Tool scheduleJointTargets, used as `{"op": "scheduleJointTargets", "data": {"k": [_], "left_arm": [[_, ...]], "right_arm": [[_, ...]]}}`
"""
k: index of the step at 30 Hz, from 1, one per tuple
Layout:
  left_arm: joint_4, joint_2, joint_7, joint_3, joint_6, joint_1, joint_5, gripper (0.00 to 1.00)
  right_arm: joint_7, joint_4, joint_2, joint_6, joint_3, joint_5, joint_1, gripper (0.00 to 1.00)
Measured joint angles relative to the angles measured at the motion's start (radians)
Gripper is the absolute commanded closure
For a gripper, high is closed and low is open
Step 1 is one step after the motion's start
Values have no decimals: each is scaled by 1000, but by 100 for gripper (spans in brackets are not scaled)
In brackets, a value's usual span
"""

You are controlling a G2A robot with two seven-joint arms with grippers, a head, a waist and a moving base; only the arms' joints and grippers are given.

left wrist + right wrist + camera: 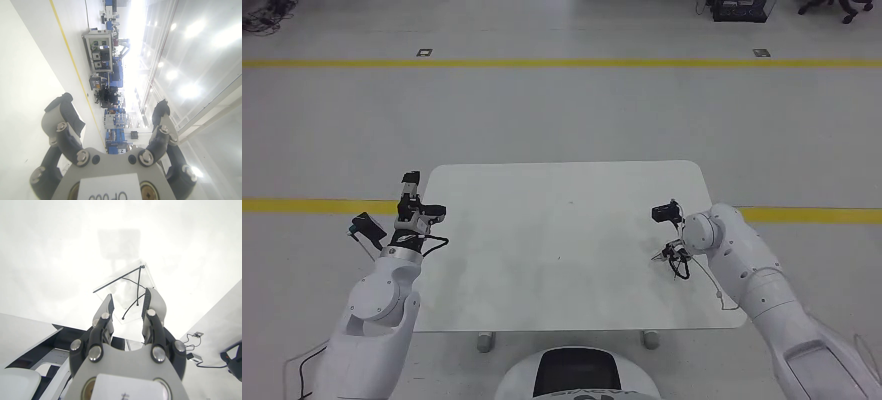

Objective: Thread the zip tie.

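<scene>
Likely pickup step: your right end effector (128,293) hangs open over the zip ties (139,279); left end effector (114,100) wide. Next: grip one tie.

The zip ties (113,281) are black, the table (562,230) white, the floor (562,110) grey (with yellow stripes (562,63)).

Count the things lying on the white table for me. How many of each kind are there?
Black plastic zip ties, crossing over each other: 4
Clear flat plastic sheet under them: 1
Total: 5
</scene>
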Motion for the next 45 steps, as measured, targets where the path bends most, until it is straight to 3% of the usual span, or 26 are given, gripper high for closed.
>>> {"op": "scheduleJointTargets", "data": {"k": [45], "left_arm": [[0, 0, 0, 0, 0, 0, 0, 0]], "right_arm": [[-75, 215, -63, 22, -118, -30, 81, 77]]}}
